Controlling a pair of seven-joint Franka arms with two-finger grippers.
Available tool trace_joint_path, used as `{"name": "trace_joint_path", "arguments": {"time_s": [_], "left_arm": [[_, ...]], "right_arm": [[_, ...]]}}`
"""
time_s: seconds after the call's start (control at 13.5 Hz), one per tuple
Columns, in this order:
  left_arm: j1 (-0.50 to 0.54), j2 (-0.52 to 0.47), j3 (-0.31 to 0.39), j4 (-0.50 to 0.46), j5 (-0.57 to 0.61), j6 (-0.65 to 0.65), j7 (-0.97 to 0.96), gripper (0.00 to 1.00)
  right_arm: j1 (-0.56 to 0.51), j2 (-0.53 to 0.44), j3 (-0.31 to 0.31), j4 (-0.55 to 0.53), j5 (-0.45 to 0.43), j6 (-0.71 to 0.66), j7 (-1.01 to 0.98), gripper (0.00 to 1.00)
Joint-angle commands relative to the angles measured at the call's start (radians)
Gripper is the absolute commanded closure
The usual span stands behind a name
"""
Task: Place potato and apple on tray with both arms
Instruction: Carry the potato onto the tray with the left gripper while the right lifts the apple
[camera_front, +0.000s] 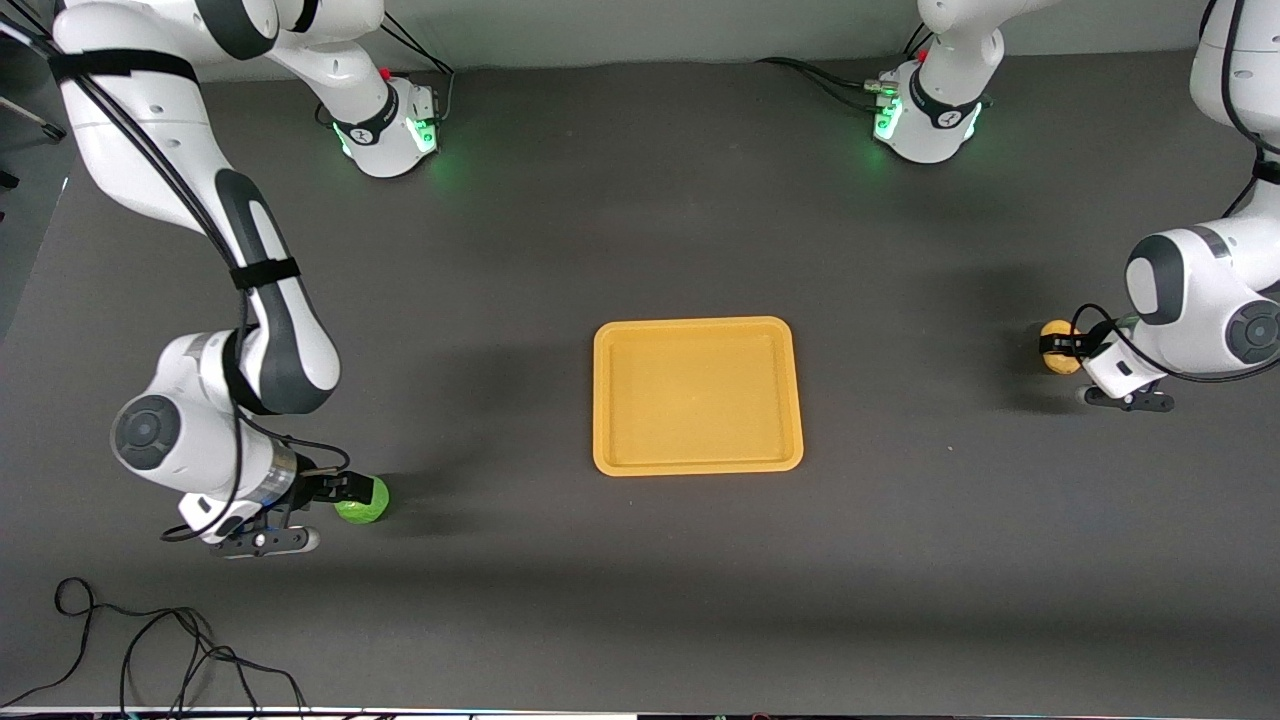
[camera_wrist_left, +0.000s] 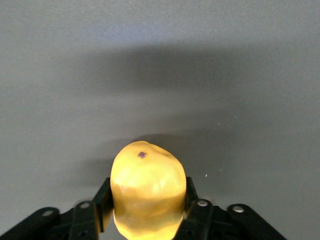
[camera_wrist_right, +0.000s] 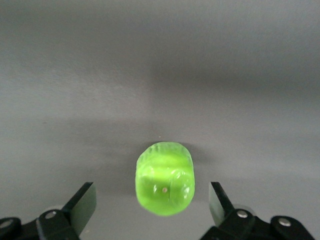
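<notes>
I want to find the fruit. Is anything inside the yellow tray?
Nothing is in the tray; its whole floor shows. The left gripper grips the potato; the apple sits below the right gripper's open fingers.

My left gripper (camera_front: 1062, 345) is down at the left arm's end of the table, fingers (camera_wrist_left: 104, 200) pressed against both sides of the potato (camera_front: 1056, 346). My right gripper (camera_front: 350, 490) is well above the table at the right arm's end, its fingers (camera_wrist_right: 82, 200) spread above the apple (camera_front: 362, 500), not touching it. The tray (camera_front: 698, 462) lies on the table (camera_front: 640, 580) between them, well apart from both. The apple lies nearer the front camera than the tray's middle.
</notes>
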Motion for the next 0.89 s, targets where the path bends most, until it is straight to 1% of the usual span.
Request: {"name": "trace_joint_path", "arguments": {"time_s": [0.0, 0.07, 0.22, 0.37, 0.44, 0.52, 0.59, 0.67, 0.74, 0.81], "left_arm": [[-0.05, -0.034, -0.031, 0.12, -0.026, -0.194, -0.09, 0.97], [-0.091, -0.031, -0.045, 0.186, -0.04, -0.263, -0.199, 0.98], [-0.206, -0.011, -0.075, 0.29, -0.052, -0.346, -0.44, 0.99], [-0.336, 0.033, -0.08, 0.347, -0.054, -0.353, -0.642, 0.98], [-0.393, 0.059, -0.083, 0.38, -0.059, -0.342, -0.715, 0.98], [-0.459, 0.09, -0.095, 0.415, -0.068, -0.325, -0.781, 0.95], [-0.533, 0.129, -0.097, 0.458, -0.069, -0.308, -0.865, 0.96], [-0.589, 0.163, -0.097, 0.505, -0.063, -0.308, -0.925, 0.96], [-0.617, 0.183, -0.097, 0.538, -0.063, -0.308, -0.948, 0.96], [-0.634, 0.191, -0.1, 0.544, -0.065, -0.305, -0.955, 0.96]], "right_arm": [[-0.002, 0.032, -0.003, -0.03, 0.028, 0.078, -0.012, 0.0], [-0.004, 0.041, -0.003, -0.055, 0.028, 0.121, -0.014, 0.0], [-0.001, 0.045, -0.003, -0.093, 0.029, 0.181, -0.012, 0.0], [0.001, 0.055, -0.003, -0.092, 0.029, 0.19, -0.012, 0.0], [0.002, 0.057, -0.003, -0.092, 0.029, 0.19, -0.014, 0.1], [0.002, 0.057, -0.003, -0.092, 0.029, 0.189, -0.015, 0.36], [0.001, 0.055, -0.003, -0.089, 0.029, 0.186, -0.018, 0.51], [0.001, 0.048, -0.003, -0.083, 0.029, 0.177, -0.018, 0.56], [0.002, 0.033, -0.003, -0.083, 0.029, 0.163, -0.018, 0.57], [0.004, 0.002, -0.003, -0.078, 0.029, 0.122, -0.018, 0.57]]}}
